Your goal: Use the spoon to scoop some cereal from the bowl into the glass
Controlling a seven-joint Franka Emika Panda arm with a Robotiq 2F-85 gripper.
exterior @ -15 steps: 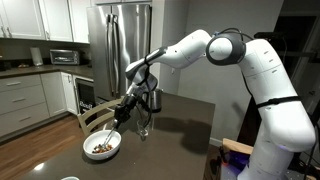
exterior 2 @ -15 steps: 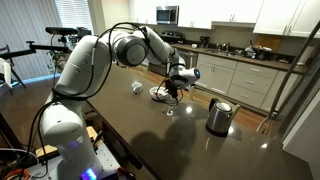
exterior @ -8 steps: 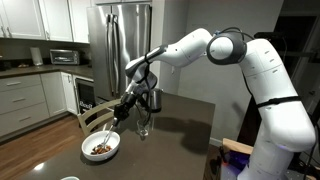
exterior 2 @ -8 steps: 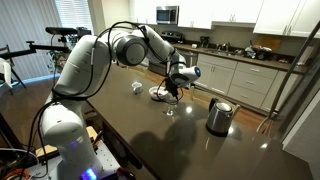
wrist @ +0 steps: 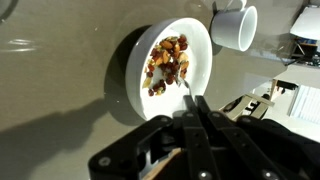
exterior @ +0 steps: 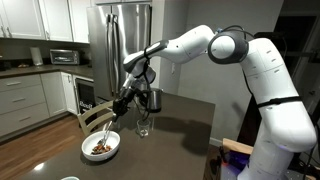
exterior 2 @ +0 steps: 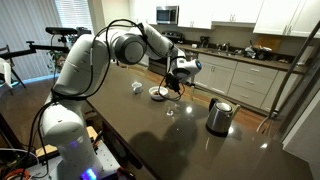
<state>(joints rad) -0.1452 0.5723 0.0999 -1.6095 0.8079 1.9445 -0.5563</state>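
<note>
The white bowl point(exterior: 117, 143) stands at the table's near end with brown and reddish cereal point(exterior: 99, 148) in it. The clear glass point(exterior: 143, 125) stands just beside it on the dark table. My gripper point(exterior: 122, 100) is shut on the slim spoon point(exterior: 108, 124), which slants down towards the bowl and reaches into it. In the wrist view the bowl point(wrist: 203, 42) and cereal point(wrist: 167, 58) lie below the shut fingers point(wrist: 194, 106), with the spoon tip point(wrist: 185, 89) at the cereal. The bowl point(exterior 2: 158, 95), the glass point(exterior 2: 170, 108) and my gripper point(exterior 2: 181, 73) also show in an exterior view.
A steel kettle point(exterior: 153, 99) stands behind the glass and shows as well in an exterior view point(exterior 2: 219, 116). A white mug point(wrist: 236, 27) point(exterior 2: 137, 87) sits next to the bowl. The table edge lies close to the bowl. Kitchen cabinets and a fridge stand behind.
My gripper has risen a little with the spoon in it, the spoon's tip still in the bowl. Bowl, glass and kettle have not moved.
</note>
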